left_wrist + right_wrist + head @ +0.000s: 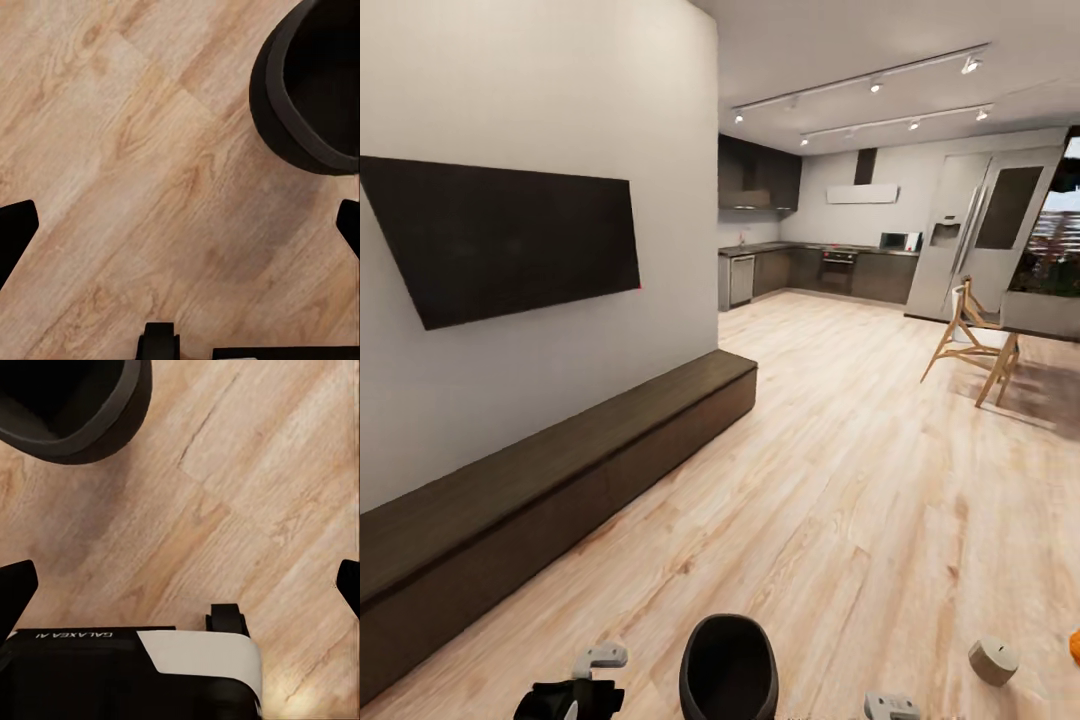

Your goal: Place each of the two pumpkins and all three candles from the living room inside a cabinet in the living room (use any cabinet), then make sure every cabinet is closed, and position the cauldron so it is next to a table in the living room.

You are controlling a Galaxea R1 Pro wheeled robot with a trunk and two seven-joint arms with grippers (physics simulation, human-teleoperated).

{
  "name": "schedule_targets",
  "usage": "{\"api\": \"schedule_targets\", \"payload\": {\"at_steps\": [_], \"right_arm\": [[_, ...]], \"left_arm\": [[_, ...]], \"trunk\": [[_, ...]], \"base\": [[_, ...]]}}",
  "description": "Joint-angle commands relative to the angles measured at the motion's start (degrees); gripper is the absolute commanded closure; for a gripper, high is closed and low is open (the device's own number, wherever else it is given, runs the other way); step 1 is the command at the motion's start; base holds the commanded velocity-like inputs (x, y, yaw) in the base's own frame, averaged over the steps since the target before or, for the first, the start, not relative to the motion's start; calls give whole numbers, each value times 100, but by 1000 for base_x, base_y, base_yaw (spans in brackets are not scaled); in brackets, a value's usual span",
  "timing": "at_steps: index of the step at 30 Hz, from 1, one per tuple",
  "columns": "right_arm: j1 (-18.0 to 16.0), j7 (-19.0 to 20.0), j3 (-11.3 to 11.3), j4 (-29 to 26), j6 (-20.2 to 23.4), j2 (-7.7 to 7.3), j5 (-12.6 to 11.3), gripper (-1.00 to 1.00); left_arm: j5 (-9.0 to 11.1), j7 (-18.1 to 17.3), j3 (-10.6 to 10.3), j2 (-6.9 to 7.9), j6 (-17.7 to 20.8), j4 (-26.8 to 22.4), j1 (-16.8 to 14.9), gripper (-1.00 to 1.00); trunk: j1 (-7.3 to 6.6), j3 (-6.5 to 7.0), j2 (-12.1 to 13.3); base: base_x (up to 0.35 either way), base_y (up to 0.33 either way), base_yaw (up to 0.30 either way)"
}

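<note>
On floor between both arms: black cauldron (728, 668). Left tool (180, 225) spread, empty; right tool (180, 585) likewise. Cabinet (550, 490) along wall, closed. Candle (993, 661) right.

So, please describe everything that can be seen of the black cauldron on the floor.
The cauldron is a black, matte, round pot with a thick rolled rim and a wide, dark opening. It stands upright on the pale wood floor, between the left gripper and the right gripper, and neither touches it. Its inside looks empty, though the bottom is too dark to tell. The wrist views show its rim from above.
</note>
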Motion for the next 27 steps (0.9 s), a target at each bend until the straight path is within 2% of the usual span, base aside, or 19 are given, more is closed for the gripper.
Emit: {"api": "schedule_targets", "payload": {"at_steps": [1,7,16,20,27], "right_arm": [[-2,-3,-6,-2,22,-1,-31,-100],[-1,-3,5,6,17,-4,-27,-100],[0,-11,44,4,2,-6,-5,-100],[-1,-12,53,7,-192,-7,18,-100],[-1,-12,68,8,-241,-5,33,-100]], "left_arm": [[1,-5,-2,1,32,-12,0,-100],[6,-19,-2,2,25,-13,0,-100],[17,-25,-2,2,25,-19,0,-100],[18,-26,-2,2,25,-19,1,-100],[18,-26,-2,2,25,-16,0,-100]], "trunk": [[0,-6,-3],[0,-6,-3],[0,-9,-3],[0,-13,-3],[0,-14,-3]], "base": [[0,-139,-286],[10,-34,-286],[140,65,-271],[141,51,-69],[135,68,-7]]}}
